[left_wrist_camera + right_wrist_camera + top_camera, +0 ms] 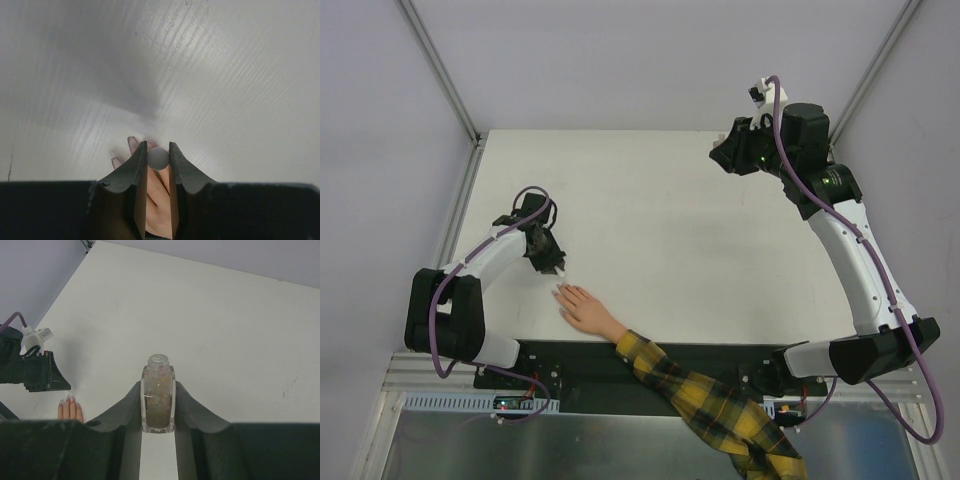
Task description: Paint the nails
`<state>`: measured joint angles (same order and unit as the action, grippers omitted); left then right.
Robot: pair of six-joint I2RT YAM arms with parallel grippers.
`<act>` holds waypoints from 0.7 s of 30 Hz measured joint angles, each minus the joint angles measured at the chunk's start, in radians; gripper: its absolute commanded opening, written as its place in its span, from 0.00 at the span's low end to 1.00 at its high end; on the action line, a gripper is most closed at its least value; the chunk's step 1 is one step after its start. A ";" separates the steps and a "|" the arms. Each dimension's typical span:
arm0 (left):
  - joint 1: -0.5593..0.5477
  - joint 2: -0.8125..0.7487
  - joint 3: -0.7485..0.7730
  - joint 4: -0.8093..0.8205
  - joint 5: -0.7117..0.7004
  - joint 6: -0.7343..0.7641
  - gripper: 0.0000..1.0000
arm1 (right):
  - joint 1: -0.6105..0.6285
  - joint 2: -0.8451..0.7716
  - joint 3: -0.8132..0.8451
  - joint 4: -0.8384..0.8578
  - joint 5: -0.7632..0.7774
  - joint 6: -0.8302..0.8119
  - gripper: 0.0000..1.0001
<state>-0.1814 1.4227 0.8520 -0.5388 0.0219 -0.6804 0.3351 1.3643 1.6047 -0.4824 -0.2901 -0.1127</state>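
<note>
Dark fingers of the right gripper [158,386] pinch a small clear bottle [158,402] with pale speckled contents and an open neck, held high over the far right of the tabletop [670,230]. Across it, the left gripper [158,148] is closed on a small pale round piece [158,158] just above the mannequin hand [588,312]. The nails [560,292] lie near the tabletop's near left edge, beside that gripper's tips. A plaid sleeve [710,400] trails off the near edge.
</note>
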 measured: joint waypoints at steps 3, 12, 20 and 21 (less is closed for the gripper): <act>0.000 0.000 0.000 -0.002 0.000 0.000 0.00 | 0.000 0.000 0.000 0.000 0.000 0.000 0.01; 0.000 0.034 0.000 -0.019 -0.023 -0.006 0.00 | 0.000 0.000 0.000 0.000 0.000 0.000 0.00; 0.000 0.047 0.003 -0.022 -0.034 -0.009 0.00 | 0.000 0.000 0.000 0.000 0.000 0.000 0.00; 0.000 0.048 0.005 -0.023 -0.034 -0.009 0.00 | 0.000 0.000 0.000 0.000 0.000 0.000 0.00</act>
<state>-0.1814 1.4704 0.8574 -0.5613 -0.0124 -0.6895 0.3351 1.3647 1.6047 -0.4828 -0.2905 -0.1127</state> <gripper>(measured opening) 0.157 0.284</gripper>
